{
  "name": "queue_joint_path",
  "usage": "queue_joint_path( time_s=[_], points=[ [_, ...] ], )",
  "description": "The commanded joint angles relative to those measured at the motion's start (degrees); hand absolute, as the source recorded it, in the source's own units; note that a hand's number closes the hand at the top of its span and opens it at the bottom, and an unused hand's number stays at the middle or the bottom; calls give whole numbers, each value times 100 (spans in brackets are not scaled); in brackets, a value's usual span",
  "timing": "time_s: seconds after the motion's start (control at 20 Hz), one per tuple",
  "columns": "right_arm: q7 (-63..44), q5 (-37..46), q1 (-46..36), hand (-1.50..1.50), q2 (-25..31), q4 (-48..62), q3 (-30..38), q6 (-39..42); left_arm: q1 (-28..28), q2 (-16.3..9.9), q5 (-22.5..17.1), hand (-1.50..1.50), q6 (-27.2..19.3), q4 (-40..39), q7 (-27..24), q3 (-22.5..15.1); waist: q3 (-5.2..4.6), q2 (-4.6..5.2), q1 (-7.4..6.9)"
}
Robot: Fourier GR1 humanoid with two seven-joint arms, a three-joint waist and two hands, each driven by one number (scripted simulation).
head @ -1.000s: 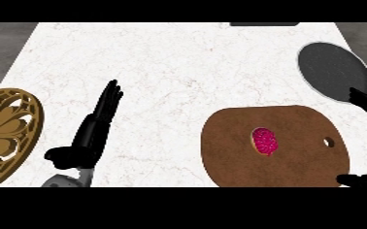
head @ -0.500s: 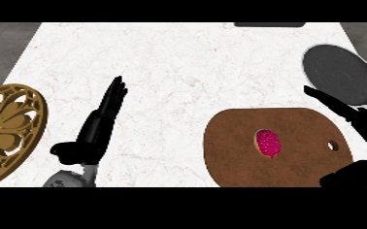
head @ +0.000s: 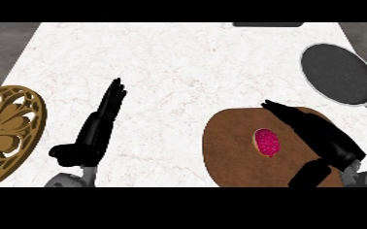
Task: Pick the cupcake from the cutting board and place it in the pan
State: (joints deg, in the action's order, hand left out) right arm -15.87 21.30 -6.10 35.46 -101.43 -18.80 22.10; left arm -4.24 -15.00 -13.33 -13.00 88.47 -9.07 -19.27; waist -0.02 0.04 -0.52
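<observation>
Head view: one cupcake [head: 267, 142], one cutting board [head: 229, 150], one pan [head: 335, 73] (both hands' fingers straight, apart).

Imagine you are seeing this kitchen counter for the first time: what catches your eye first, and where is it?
The bright pink cupcake stands out, sitting on the round brown cutting board at lower right. The right hand reaches over the board just beside it, fingers straight. At far left lies an ornate golden trivet, and the dark pan sits at upper right.
</observation>
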Motion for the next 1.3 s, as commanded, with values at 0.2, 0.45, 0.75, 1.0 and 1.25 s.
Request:
queue_joint_path(
  time_s=[0.2, 0.45, 0.75, 1.0, 1.25],
  points=[
    [468, 737, 411, -150, -370, 382, 164, 83, 408, 150, 218, 0, 326, 24, -257, 276, 2, -7, 52],
    [363, 883, 428, -150, -650, 296, 524, 400, 97, 571, 628, 0, 235, -77, -36, 295, 2, -7, 63],
    [401, 1266, 113, -150, -1326, 742, 560, 337, 541, 460, 570, 0, 693, 262, -18, 580, 2, -7, 40],
    [303, 1586, -282, -150, -1669, 1168, 560, 499, -20, 572, 643, 0, 738, 351, 648, 829, 2, -5, 35],
    [446, 1929, -536, -150, -1906, 1889, 621, 406, -50, 920, 922, 0, 628, 199, 651, 692, 2, -3, 38]
  ],
)
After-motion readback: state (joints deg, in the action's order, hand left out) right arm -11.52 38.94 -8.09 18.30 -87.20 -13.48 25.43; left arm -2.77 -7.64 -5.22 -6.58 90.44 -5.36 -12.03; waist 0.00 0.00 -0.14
